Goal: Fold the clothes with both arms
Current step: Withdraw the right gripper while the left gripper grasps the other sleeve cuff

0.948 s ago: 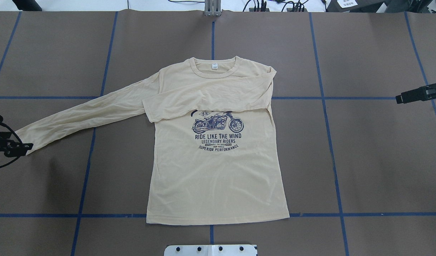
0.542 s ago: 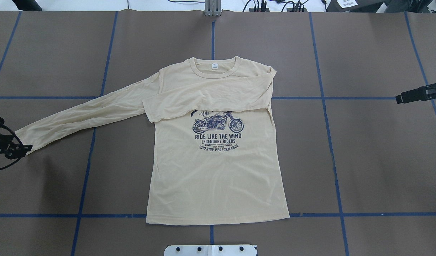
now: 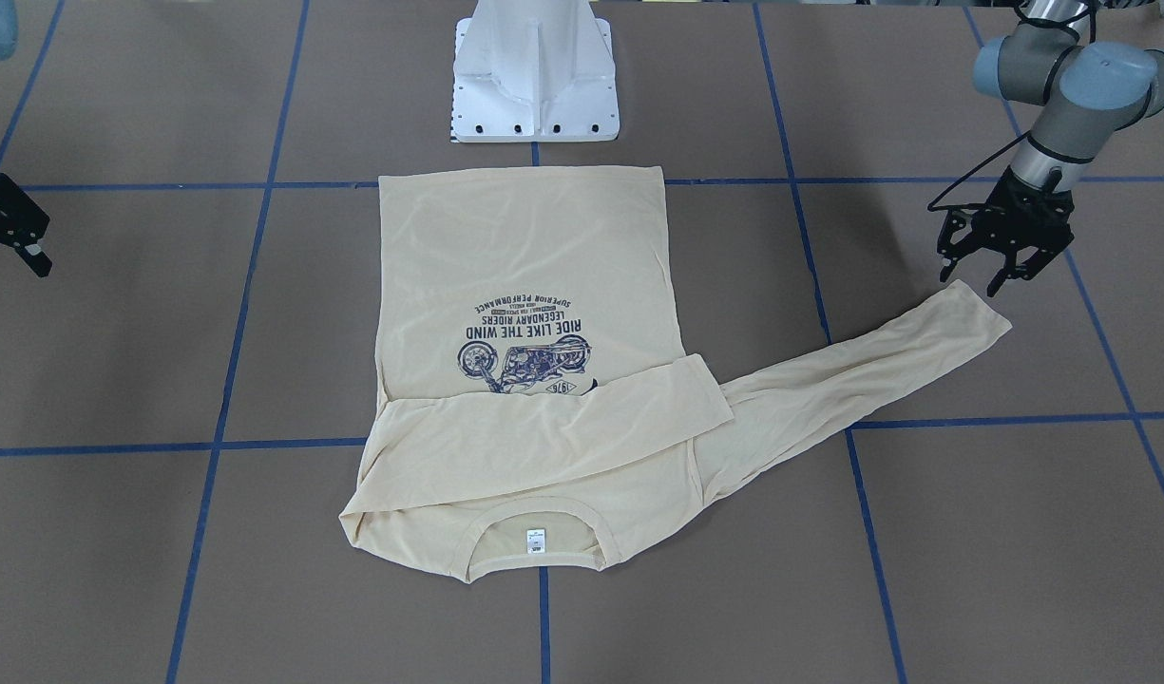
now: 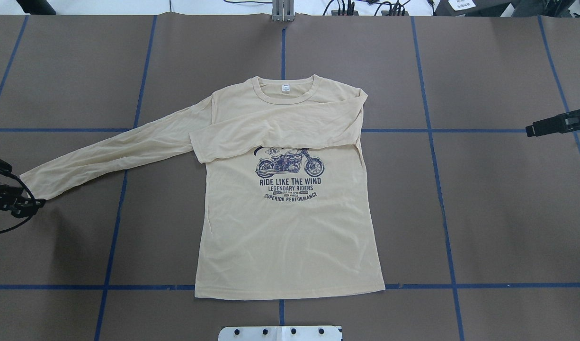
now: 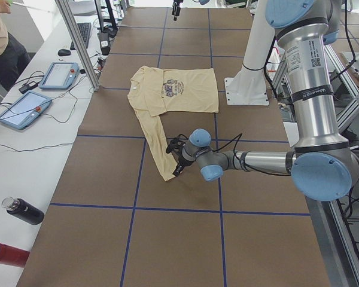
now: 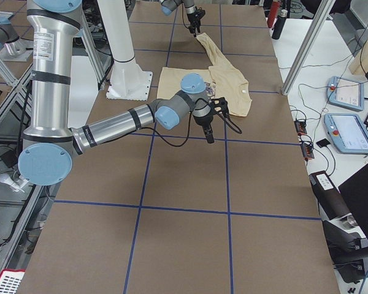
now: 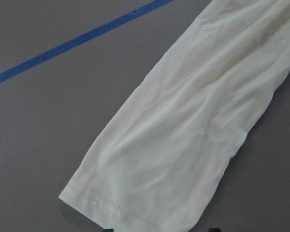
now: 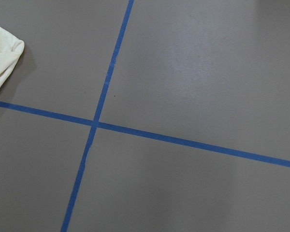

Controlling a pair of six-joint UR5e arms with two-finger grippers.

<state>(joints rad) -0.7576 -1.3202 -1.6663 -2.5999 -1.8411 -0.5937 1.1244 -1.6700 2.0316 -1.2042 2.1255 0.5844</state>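
Here left gripper [image 3: 969, 283] gapes beside shirt [image 3: 524, 275] cuff; right gripper [image 4: 531, 131] state unclear

Shirt [image 4: 290, 227] was thin, matt cream cloth, softly creased, cuff hem stitched. Table [image 4: 507, 213] cover looked smooth, matt, grey-brown, lined with blue tape [image 4: 441, 203]. Left arm [image 5: 305, 78] tubes showed satin metal; joint caps [image 5: 321, 176] smooth, light blue
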